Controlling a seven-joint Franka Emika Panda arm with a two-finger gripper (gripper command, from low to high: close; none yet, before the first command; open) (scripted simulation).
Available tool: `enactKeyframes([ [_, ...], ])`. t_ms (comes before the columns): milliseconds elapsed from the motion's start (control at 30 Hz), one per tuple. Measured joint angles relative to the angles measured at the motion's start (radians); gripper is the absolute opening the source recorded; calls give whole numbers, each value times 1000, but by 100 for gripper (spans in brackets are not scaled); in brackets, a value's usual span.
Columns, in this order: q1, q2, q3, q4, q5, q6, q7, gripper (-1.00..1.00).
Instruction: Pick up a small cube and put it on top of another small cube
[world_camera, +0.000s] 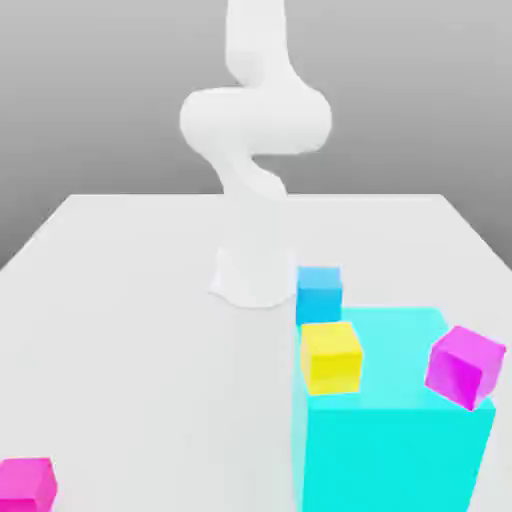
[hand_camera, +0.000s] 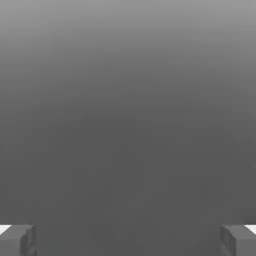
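Note:
The small cube (world_camera: 27, 485), hot pink, lies on the white table (world_camera: 130, 300) at the near corner on the exterior view's left. A yellow cube (world_camera: 331, 356) of about the same size appears to rest on the near left corner of a big cyan block (world_camera: 395, 440). The white arm (world_camera: 255, 120) rises at the back of the table, far from the pink cube. In the hand view my gripper (hand_camera: 128, 241) is open, its two grey fingertips (hand_camera: 17, 240) wide apart with nothing between them, facing a plain grey background.
A violet-magenta cube (world_camera: 465, 366) sits tilted at the cyan block's right edge. A small blue cube (world_camera: 319, 294) stands on the back left corner of the cyan block, next to the arm's base (world_camera: 250, 278).

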Motion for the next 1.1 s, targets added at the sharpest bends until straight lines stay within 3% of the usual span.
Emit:
enactKeyframes([
  [300,-175,333,38,29,-52,80,317,0],
  [600,-288,659,4,57,-90,158,619,0],
  [1100,-399,1195,-56,113,53,344,903,0],
])
